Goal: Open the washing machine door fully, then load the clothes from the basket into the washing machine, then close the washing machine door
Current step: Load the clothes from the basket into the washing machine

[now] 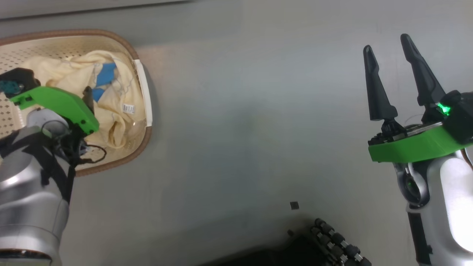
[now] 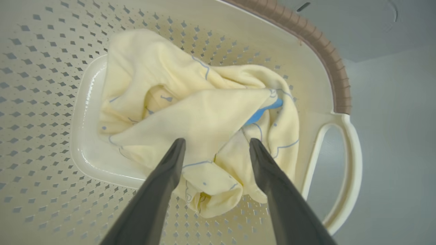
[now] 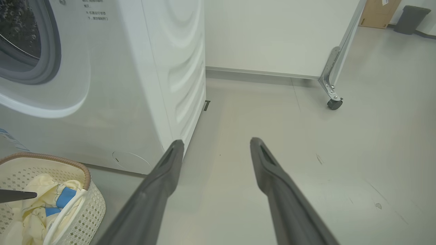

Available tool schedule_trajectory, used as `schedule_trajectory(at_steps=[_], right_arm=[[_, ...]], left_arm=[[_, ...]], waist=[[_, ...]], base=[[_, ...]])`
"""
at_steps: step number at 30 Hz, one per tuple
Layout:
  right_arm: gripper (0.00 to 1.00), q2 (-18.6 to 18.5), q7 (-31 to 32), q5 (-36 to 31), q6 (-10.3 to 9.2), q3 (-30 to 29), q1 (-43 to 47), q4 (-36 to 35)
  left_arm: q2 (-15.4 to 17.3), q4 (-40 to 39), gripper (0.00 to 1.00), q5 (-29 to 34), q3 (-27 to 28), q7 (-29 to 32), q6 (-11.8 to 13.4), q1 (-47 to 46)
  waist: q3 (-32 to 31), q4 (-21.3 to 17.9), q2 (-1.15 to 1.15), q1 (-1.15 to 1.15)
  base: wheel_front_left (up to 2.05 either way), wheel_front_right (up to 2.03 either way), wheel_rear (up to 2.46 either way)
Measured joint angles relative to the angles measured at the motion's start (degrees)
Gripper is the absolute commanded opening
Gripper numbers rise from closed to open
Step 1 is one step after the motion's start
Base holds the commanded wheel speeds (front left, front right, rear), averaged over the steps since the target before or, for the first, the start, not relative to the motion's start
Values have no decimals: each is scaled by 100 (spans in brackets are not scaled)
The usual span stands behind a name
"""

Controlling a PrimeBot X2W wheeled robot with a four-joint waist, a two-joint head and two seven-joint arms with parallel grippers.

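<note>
While our left gripper (image 2: pixel 217 140) hung inside the basket (image 2: pixel 41 51), jaws spread wide and empty astride the clothes (image 2: pixel 190 112), we judged the loading step to be in hand. Next, we reckoned, those jaws had to drop and pinch the crumpled fabric, the basket's sole load. Our right gripper (image 1: pixel 386 42) hovered over the floor (image 1: pixel 240 129) near the washing machine (image 3: pixel 136 85), jaws released.

Silver forearms (image 1: pixel 29 192), bright green wrist plates (image 1: pixel 410 146), right claw (image 1: pixel 386 42) — long dark tapered fingers (image 1: pixel 377 92) (green light (image 1: pixel 443 109) behind), black cables (image 1: pixel 92 153)
</note>
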Motion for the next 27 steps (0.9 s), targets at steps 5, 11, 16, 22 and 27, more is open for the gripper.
schedule_trajectory(at_steps=[5,11,16,22,27], right_arm=[[100,0,-49,34,0,20,-125,-25],[100,0,-102,89,0,56,-160,-26],[100,1,-157,175,0,64,-177,-31],[100,2,-177,189,0,62,-179,-23],[100,3,-205,190,0,30,-179,9]], left_arm=[[209,204,100,-42,-55,90,0,-309],[339,460,100,-33,-119,79,8,-586],[400,571,100,58,-144,-178,211,-783],[420,681,0,143,-211,-506,461,-894],[391,738,0,156,-232,-624,461,-894]], waist=[[401,-144,0,0],[790,-304,0,0],[1030,-421,0,0],[1190,-512,0,0],[1174,-485,0,-1]], base=[[0,0,0],[0,0,0],[0,0,0],[0,0,0],[0,0,0]])
